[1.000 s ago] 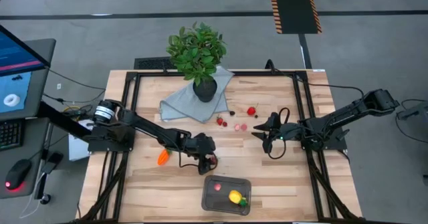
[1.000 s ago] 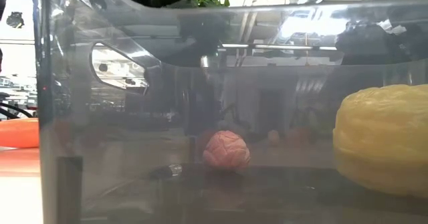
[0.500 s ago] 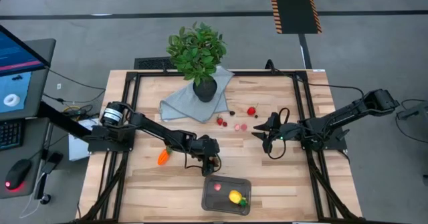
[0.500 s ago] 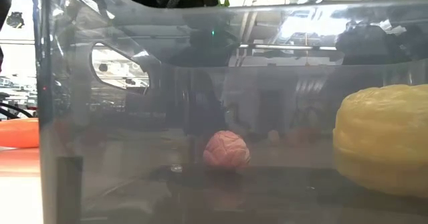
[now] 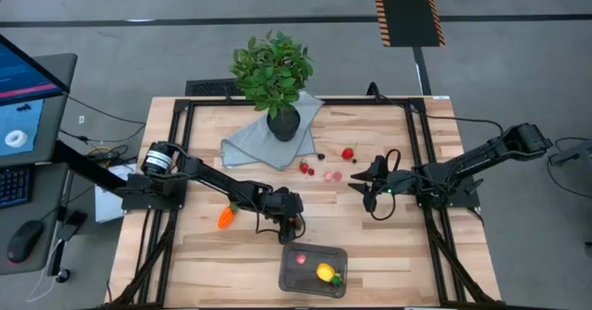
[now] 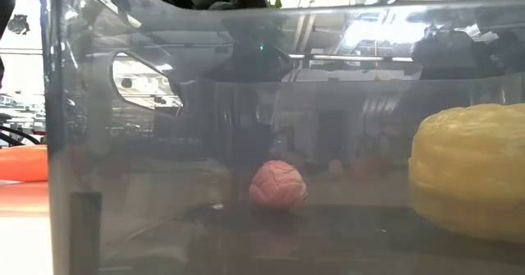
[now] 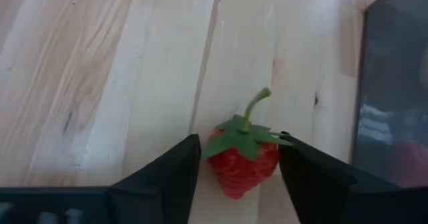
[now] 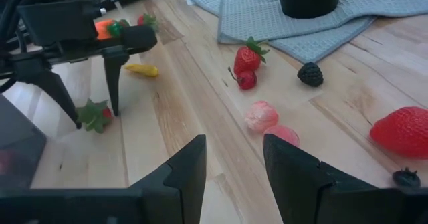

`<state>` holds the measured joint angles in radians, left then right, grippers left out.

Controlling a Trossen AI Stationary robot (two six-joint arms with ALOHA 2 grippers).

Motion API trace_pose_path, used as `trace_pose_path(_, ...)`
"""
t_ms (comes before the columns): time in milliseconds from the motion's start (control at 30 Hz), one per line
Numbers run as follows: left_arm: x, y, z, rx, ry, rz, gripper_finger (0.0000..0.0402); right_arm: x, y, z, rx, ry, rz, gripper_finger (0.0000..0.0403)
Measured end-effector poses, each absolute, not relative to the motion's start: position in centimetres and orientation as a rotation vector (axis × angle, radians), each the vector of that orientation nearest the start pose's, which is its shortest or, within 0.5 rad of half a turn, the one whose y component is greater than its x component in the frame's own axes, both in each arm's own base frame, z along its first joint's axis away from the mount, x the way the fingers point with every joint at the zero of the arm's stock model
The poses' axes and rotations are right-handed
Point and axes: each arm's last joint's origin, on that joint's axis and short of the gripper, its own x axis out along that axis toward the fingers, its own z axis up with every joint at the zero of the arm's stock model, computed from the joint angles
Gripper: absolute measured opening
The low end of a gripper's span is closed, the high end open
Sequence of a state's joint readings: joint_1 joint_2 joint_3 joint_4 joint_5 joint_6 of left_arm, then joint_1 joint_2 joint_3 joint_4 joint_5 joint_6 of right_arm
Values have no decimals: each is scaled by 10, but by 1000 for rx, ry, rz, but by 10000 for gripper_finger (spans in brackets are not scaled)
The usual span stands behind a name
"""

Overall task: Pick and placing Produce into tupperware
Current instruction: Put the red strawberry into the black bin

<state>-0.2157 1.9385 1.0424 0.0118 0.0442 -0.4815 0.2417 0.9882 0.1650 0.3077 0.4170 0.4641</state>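
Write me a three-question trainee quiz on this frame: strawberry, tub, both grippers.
1. True or false: the red strawberry with green leaves between the left gripper's fingers lies inside the clear rectangular plastic tupperware tub.
2. Pick one. The tub holds: A) a pink berry and a yellow lemon; B) an orange carrot and a banana; C) nothing.
3. Short answer: what does the right gripper, waiting over the table, hold?

Key
1. False. It lies on the wooden table beside the tub, one finger on each side of it.
2. A.
3. Nothing. Its fingers stand open and empty.
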Motion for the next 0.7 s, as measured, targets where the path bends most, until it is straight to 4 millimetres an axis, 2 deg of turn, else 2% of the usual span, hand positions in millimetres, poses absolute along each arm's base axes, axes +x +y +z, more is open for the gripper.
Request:
trace_pose_path(167, 367, -82, 121, -366, 915, -26, 127, 165, 29, 139, 287, 437, -280, 171)
trace_pose_path(300, 367, -82, 121, -366, 914, -25, 127, 165, 29, 139, 287, 437, -280, 171)
trace_pose_path(500, 368, -80, 122, -368, 913, -21, 169, 165, 29, 139, 287, 437, -280, 171)
trace_pose_path(700, 379, -77, 135, -361, 874, -30, 136, 165, 29, 139, 287, 437, -280, 171)
